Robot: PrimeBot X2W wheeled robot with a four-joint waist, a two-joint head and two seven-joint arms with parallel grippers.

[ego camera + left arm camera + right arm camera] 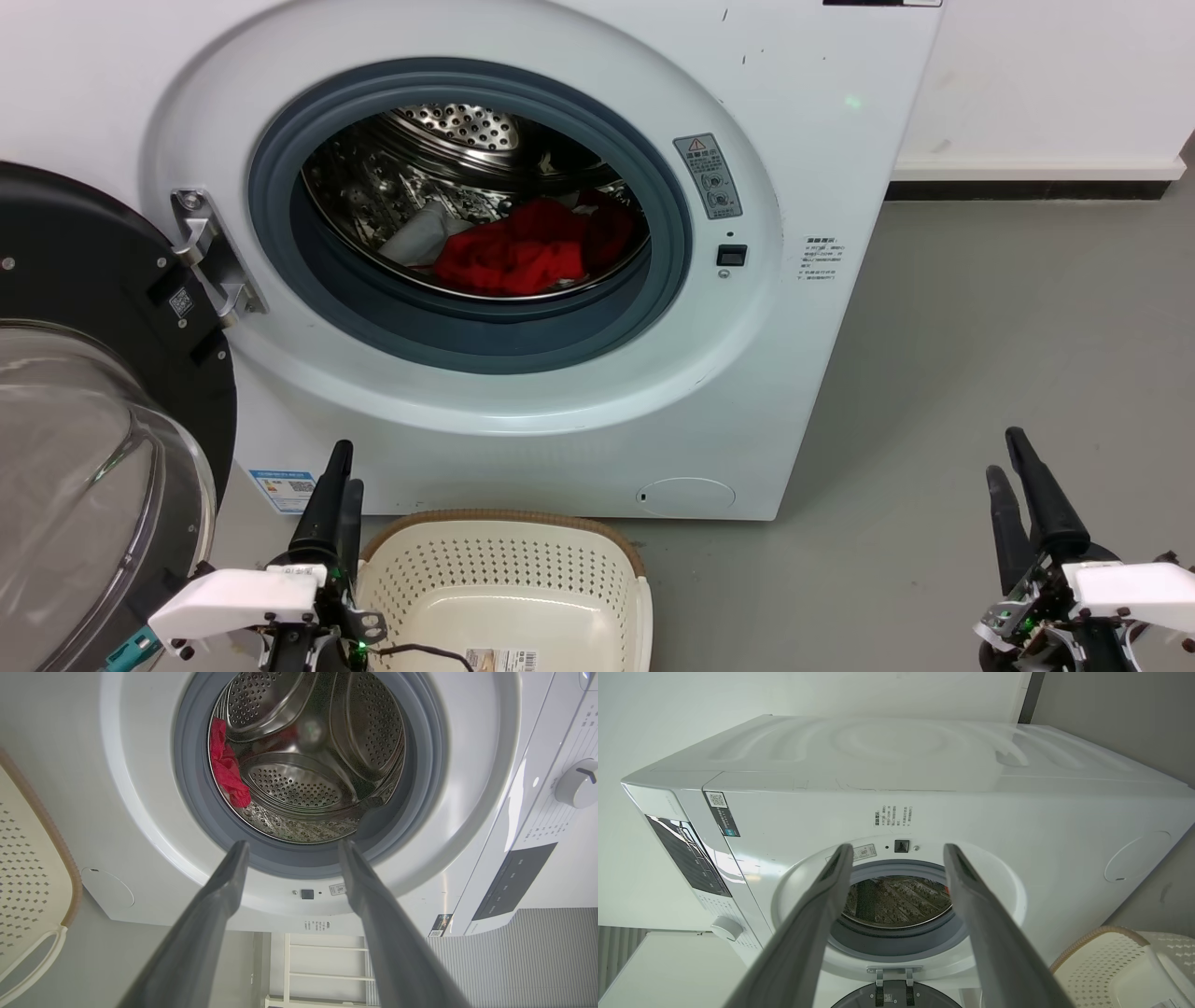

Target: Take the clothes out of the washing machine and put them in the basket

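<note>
Nothing is done yet: the clothes (523, 252) lie in the washer (794, 140), the basket (504, 569) stands empty on the floor (934, 373) in front, and my left gripper (344, 465) and right gripper (1004, 455) hang spread wide, holding nothing, so the whole reach, grab and drop is left to do.

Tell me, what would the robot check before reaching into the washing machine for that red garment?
1. Door of the washing machine swung open, opening free: ok.
2. Clothes lying low in the drum, in sight: ok.
3. Left gripper jaws apart, nothing between them: ok.
4. Right gripper jaws apart, nothing between them: ok.
5. Basket on the floor before the machine, no clothes in it: ok.
6. More garments hidden under the red one: cannot tell.
</note>
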